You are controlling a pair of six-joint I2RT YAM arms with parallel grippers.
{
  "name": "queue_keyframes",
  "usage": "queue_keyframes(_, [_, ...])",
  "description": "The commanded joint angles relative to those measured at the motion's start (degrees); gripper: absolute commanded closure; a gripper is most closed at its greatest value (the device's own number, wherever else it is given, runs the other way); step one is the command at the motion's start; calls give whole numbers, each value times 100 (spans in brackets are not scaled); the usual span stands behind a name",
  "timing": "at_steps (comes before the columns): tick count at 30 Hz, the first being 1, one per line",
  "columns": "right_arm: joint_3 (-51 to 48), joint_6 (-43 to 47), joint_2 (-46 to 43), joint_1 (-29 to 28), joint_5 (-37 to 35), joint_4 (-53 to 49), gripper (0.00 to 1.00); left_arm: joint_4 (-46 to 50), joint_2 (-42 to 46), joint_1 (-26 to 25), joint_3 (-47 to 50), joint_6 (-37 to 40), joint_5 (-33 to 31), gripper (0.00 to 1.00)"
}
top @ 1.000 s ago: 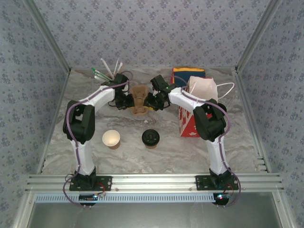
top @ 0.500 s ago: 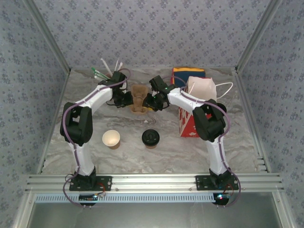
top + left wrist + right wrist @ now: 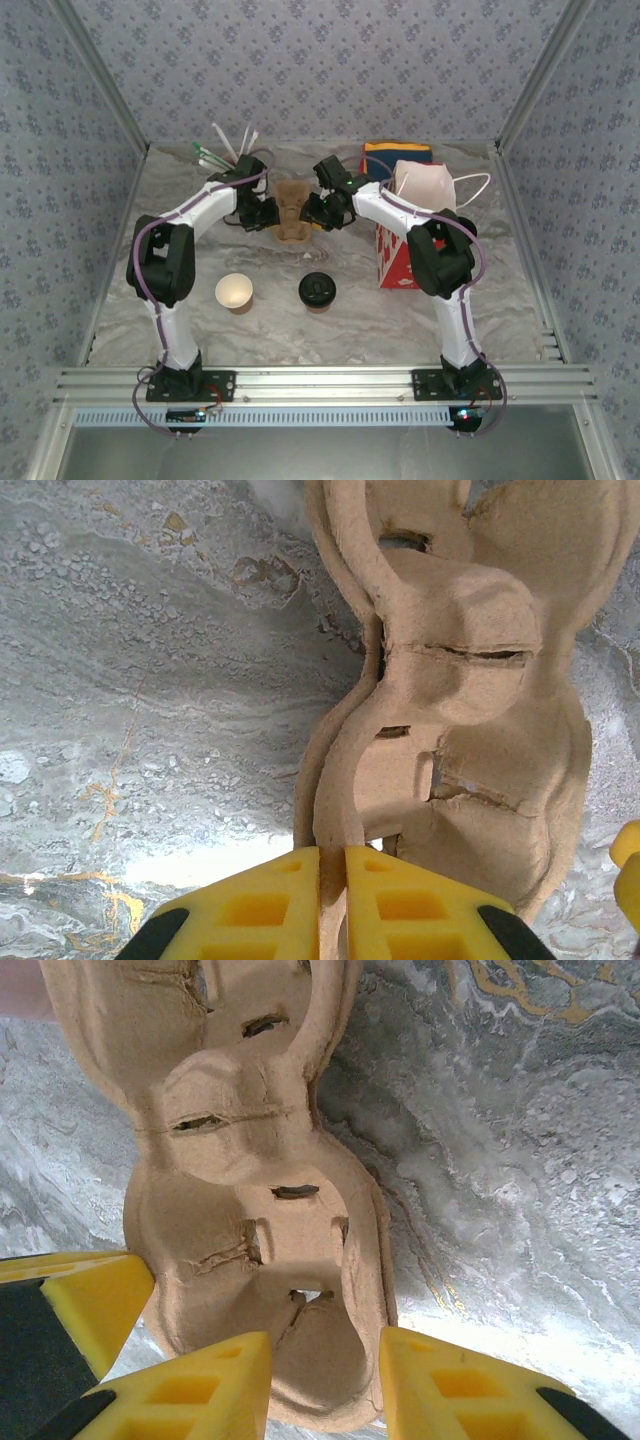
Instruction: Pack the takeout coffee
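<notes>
The takeout coffee point(image 3: 317, 290), a brown paper cup with a black lid, stands upright on the marble table, near the middle and in front of both grippers. Behind it a brown pulp cup tray point(image 3: 292, 212) lies between the grippers. My left gripper point(image 3: 266, 212) is shut on the tray's point(image 3: 470, 680) thin rim, which its yellow fingers point(image 3: 250, 910) pinch. My right gripper point(image 3: 314, 212) is at the tray's other side. In the right wrist view its jaws point(image 3: 325, 1360) stand apart around the end of the tray point(image 3: 240, 1140), with a gap only at the left jaw.
A lidless paper cup point(image 3: 234, 292) stands left of the coffee. A red and white carton point(image 3: 398, 258) and a white bag with handles point(image 3: 430, 185) sit at the right. Straws point(image 3: 225, 150) stick up at the back left. Metal frame posts line both sides.
The right gripper's jaws have spread a little off the tray. The left arm and the tray have hardly moved.
</notes>
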State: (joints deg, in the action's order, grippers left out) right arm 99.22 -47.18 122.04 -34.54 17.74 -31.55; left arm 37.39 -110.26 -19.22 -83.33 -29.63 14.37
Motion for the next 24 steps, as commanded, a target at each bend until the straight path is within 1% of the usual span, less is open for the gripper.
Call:
queue_keyframes(1, [153,16,100,-19,-97,-224,65,-12,109,34,27,-8,109,87])
queue_keyframes(19, [124,-30,258,-41,131,-229,66,-28,57,39,45,5,133,87])
queue_keyframes(24, [132,-32,226,-50,218,-135,68,-22,66,39,45,-7,136,87])
